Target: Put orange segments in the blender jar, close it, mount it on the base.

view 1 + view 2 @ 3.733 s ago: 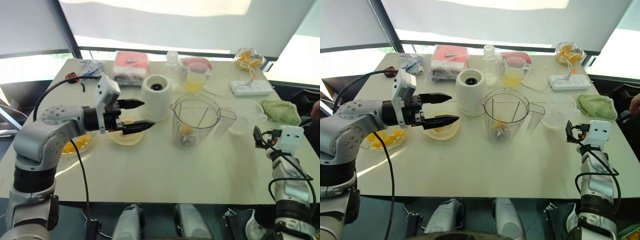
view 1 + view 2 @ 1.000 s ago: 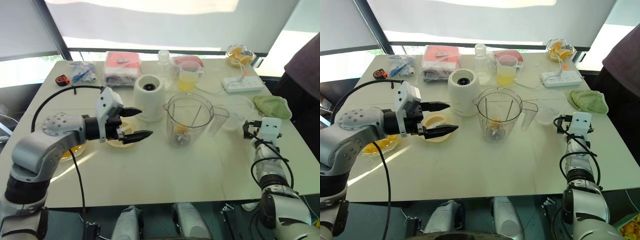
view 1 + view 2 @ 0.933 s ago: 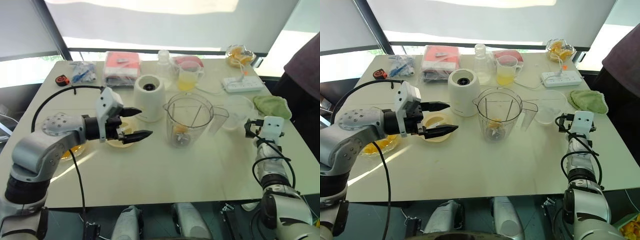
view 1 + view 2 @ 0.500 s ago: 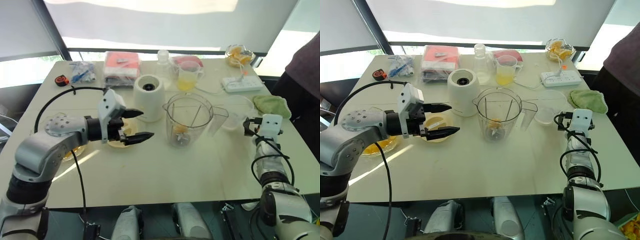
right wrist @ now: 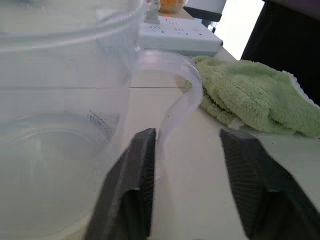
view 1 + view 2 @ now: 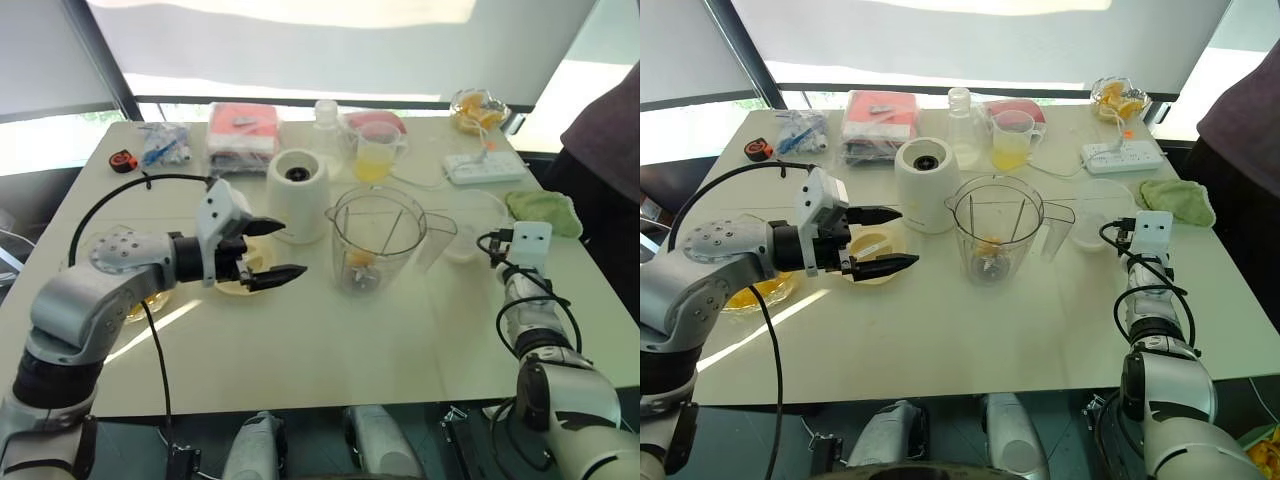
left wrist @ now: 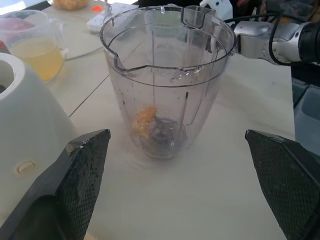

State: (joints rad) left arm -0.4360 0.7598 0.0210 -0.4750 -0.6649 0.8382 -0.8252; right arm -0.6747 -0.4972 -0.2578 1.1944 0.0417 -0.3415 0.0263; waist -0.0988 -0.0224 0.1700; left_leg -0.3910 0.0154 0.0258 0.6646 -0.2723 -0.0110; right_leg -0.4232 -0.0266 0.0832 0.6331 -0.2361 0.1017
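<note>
The clear blender jar (image 6: 378, 240) stands open-topped mid-table with one orange segment (image 7: 144, 120) at its bottom. Behind it to the left is the white blender base (image 6: 298, 182). My left gripper (image 6: 293, 249) is open and empty, hovering left of the jar over the jar's yellowish lid (image 6: 238, 282). More orange segments lie on a plate (image 6: 150, 298) at the left. At the right, my right gripper (image 5: 190, 135) is closing, its fingers on either side of the curved handle strip of the clear plastic lid (image 6: 475, 222), not pressing it.
A green cloth (image 6: 545, 212) and a white power strip (image 6: 485, 168) lie behind the clear lid. A cup of juice (image 6: 375, 155), a bottle (image 6: 326, 118), a red packet (image 6: 243, 128) and a bowl of oranges (image 6: 475, 108) line the back. A person (image 6: 612, 140) stands at the right.
My right gripper has moved from the table's front right up to the clear lid. A person has come in at the right. My left gripper has barely moved.
</note>
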